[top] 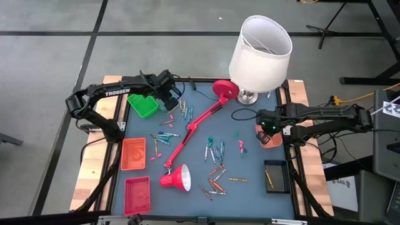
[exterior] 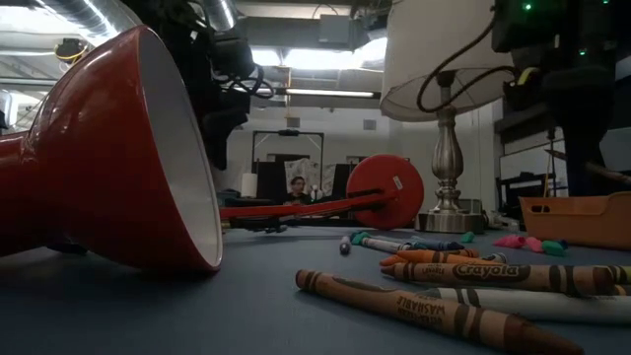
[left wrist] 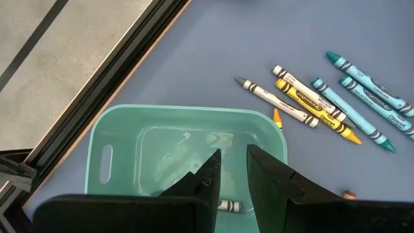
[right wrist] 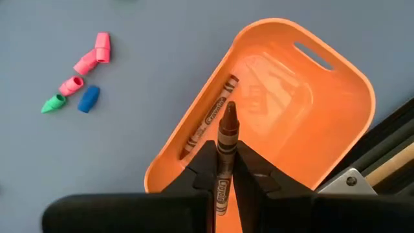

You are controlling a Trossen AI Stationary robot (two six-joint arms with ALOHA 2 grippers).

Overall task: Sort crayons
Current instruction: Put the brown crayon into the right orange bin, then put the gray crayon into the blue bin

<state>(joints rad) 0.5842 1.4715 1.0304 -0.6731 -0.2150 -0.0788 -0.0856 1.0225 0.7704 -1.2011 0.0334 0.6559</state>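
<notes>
Crayons (top: 215, 153) lie scattered on the blue-grey table, several of them close up in the low view (exterior: 444, 286). My left gripper (left wrist: 233, 169) hangs over the green bin (left wrist: 129, 149) at the far left (top: 144, 105), its fingers a little apart with nothing between them. One crayon (left wrist: 228, 206) lies on that bin's floor. My right gripper (right wrist: 224, 165) is at the table's right (top: 269, 128), over the orange bin (right wrist: 310, 110), and is shut on a brown crayon (right wrist: 227, 129). Another brown crayon (right wrist: 210, 116) lies along the orange bin's wall. My right gripper pinches the brown crayon between its two fingers by the wrapped rear part (right wrist: 224, 158). The fingers point down and the crayon runs along them. Its pointed tip (right wrist: 228, 111) sticks out past the fingertips. The crayon hangs clear, above the orange bin's inside.
A red desk lamp (top: 194, 125) lies across the table's middle, its shade (top: 177, 179) near the front. A white-shaded lamp (top: 259, 53) stands at the back. Two red bins (top: 133, 153) (top: 137, 192) sit at the left and a black bin (top: 275, 175) at the right. Eraser caps (right wrist: 77, 84) lie beside the orange bin.
</notes>
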